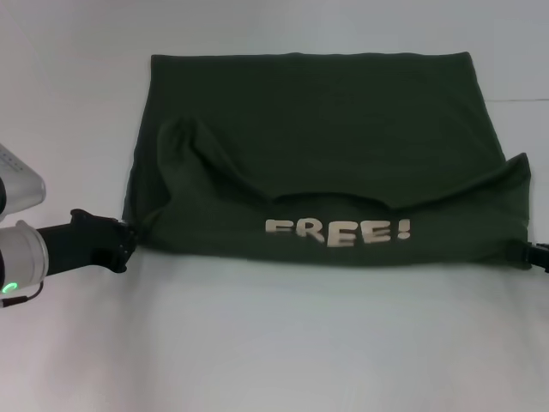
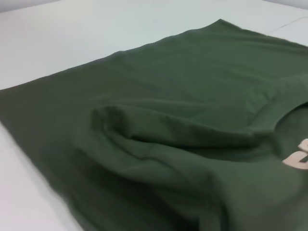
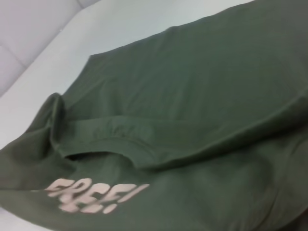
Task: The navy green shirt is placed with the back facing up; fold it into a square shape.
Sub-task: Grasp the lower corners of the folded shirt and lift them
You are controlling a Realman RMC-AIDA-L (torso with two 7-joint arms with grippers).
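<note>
The navy green shirt (image 1: 317, 112) lies on the white table. Its near part is turned over away from me, showing the neckline and the cream letters "FREE!" (image 1: 339, 230). The turned-over part sags in the middle and stands higher at both sides. My left gripper (image 1: 130, 233) is at the shirt's near left corner, where the fabric gathers into its tip. My right gripper (image 1: 537, 255) is at the near right corner, mostly cut off by the picture's edge. The left wrist view shows the shirt's rumpled fold (image 2: 168, 134) up close. The right wrist view shows the neckline and letters (image 3: 91, 192).
The white table (image 1: 274, 343) stretches bare in front of the shirt and to its left. The shirt's far edge (image 1: 309, 57) lies flat and straight near the back of the table.
</note>
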